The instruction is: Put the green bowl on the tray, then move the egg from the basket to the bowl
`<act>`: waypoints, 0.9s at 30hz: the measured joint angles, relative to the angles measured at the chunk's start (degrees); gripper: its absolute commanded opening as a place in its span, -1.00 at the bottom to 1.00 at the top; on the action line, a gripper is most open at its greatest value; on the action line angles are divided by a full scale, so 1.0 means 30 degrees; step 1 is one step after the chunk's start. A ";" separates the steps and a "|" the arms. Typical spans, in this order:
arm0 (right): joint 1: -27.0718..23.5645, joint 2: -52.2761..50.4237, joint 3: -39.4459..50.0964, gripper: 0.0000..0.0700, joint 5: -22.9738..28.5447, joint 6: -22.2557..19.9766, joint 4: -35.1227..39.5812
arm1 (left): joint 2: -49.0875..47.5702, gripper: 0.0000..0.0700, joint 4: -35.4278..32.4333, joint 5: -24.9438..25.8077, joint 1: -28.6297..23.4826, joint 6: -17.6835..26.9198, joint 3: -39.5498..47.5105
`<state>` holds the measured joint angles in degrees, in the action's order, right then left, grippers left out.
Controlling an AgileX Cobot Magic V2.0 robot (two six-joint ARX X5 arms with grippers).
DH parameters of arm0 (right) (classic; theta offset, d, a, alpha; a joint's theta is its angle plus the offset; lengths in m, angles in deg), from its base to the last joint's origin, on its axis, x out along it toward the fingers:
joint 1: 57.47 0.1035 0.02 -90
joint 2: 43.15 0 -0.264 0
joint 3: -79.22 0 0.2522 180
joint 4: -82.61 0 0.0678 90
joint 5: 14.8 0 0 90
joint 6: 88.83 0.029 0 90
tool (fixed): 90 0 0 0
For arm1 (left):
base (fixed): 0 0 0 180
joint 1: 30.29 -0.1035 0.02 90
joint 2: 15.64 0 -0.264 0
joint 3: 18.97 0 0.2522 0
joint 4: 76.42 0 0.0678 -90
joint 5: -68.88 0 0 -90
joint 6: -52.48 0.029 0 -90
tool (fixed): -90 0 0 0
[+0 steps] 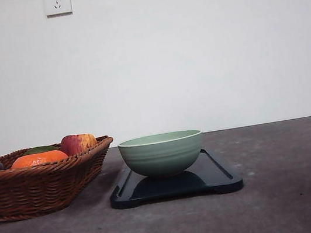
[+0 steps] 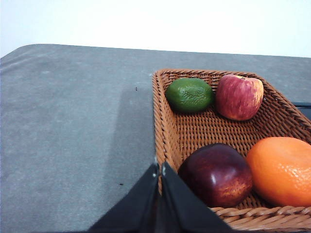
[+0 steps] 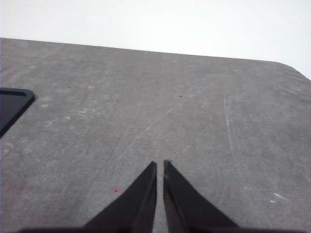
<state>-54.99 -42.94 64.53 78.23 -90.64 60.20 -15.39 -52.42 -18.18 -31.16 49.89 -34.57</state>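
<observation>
The pale green bowl [image 1: 162, 152] stands upright on the glossy black tray [image 1: 215, 178] in the middle of the table. To its left sits the brown wicker basket [image 1: 36, 185], seen from above in the left wrist view as basket [image 2: 194, 133]. No egg can be seen in it. My left gripper [image 2: 160, 170] is shut with nothing in it, its tips over the basket's near corner rim. Over bare table to the right of the tray, my right gripper [image 3: 160, 166] is also shut and holds nothing. A corner of the tray [image 3: 12, 104] shows in the right wrist view.
The basket holds a green lime [image 2: 189, 94], a red apple [image 2: 239, 97], a dark red fruit [image 2: 217, 174] and an orange [image 2: 282, 170]. Grey tabletop [image 2: 73, 126] stretches beside the basket, and more tabletop [image 3: 194, 111] lies right of the tray. A white wall stands behind.
</observation>
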 measured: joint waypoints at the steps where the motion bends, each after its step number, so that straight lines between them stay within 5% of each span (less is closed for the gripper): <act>1: 0.0000 0.0000 0.0000 -0.95 0.0000 0.0000 0.0000 | 0.0000 -1.00 0.0000 0.0000 0.0000 0.0000 0.0000; 27: 0.0000 0.0000 0.0000 -0.95 0.0000 0.0000 0.0000 | 0.0000 -1.00 0.0000 0.0001 0.0000 0.0000 0.0000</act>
<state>-54.99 -42.94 64.53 78.23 -90.64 60.20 -15.39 -52.42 -18.18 -31.16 49.89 -34.57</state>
